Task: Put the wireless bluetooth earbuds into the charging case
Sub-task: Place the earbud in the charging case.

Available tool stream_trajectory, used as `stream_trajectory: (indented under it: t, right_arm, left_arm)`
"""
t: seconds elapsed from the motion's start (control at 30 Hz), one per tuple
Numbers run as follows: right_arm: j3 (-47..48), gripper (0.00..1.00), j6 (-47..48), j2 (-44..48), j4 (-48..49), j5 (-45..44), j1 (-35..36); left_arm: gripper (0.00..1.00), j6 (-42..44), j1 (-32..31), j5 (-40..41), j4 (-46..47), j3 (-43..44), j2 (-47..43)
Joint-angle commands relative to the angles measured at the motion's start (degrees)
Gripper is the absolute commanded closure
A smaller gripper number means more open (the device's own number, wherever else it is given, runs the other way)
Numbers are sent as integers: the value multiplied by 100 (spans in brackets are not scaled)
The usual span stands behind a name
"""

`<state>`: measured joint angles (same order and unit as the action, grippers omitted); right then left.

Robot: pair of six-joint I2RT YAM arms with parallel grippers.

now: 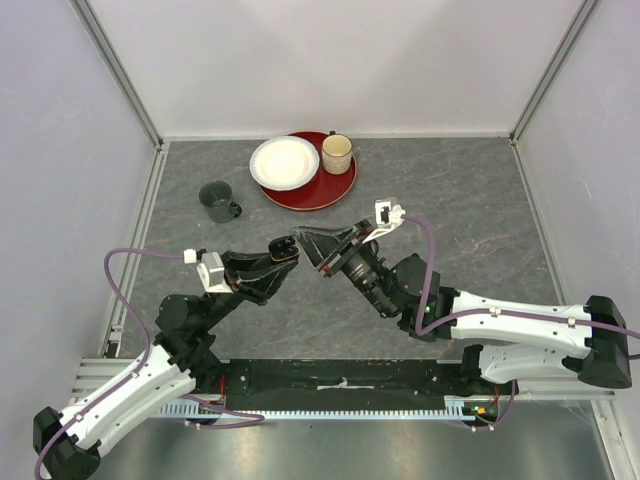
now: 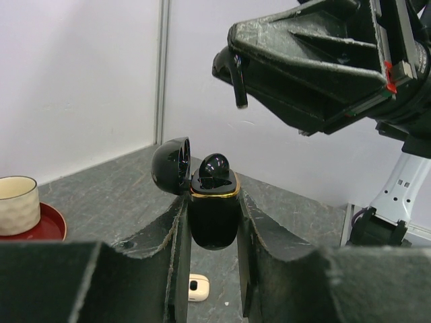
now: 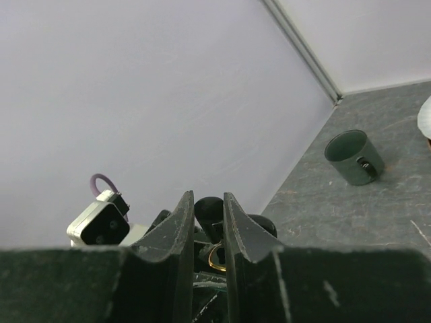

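1. Grey mottled tabletop [image 1: 470,200] runs between pale walls with metal corner posts. At its far side a red tray [image 1: 340,190] carries a white plate [image 1: 284,162] and a beige cup [image 1: 337,153]. A dark green mug [image 1: 219,201] stands apart to the left of the tray.
2. Above the middle of the table the left gripper [image 2: 213,202] is clamped on the black charging case [image 2: 214,229], holding it upright with its mouth facing up. Its lid [image 2: 172,165] is swung open to one side, and a seated earbud [image 2: 214,168], black, sits in the case.
3. The right gripper [image 3: 209,205] is pinched together on the held earbud [image 2: 234,70], also black, whose stem hangs downward.
4. In the left wrist view the held earbud hangs above the case mouth, a little to the side away from the lid, and clearly apart from it. Its stem runs roughly in line with the case's upright axis. The move likely needs a straight descent with a slight sideways correction. I cannot make out the free socket.
5. A pale rounded piece [image 2: 197,287] lies on the table beneath the case. I cannot tell whether it is an earbud or a case.
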<state>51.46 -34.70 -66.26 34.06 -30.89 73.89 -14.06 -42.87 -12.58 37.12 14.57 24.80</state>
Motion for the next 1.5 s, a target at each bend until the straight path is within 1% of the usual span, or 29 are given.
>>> stream_trajectory:
  t: [0.0,0.37,0.6,1.07,1.47]
  right_arm:
    - [294,100,-81,-124,355,259,99]
    - [540,100,-28,-501,83,347,222]
    - [646,100,200,-634,-137,102,337]
    - [699,100,911,-748,-365,-777,671]
    - [935,100,938,-774,-216,-874,688]
  left_arm:
    - [98,264,7,-96,533,-7,51]
    - [98,229,-2,-122,542,11,96]
    - [98,194,-2,-131,550,37,104]
    - [98,176,-2,-69,515,90,-45]
    - [98,194,-11,-166,498,37,-71]
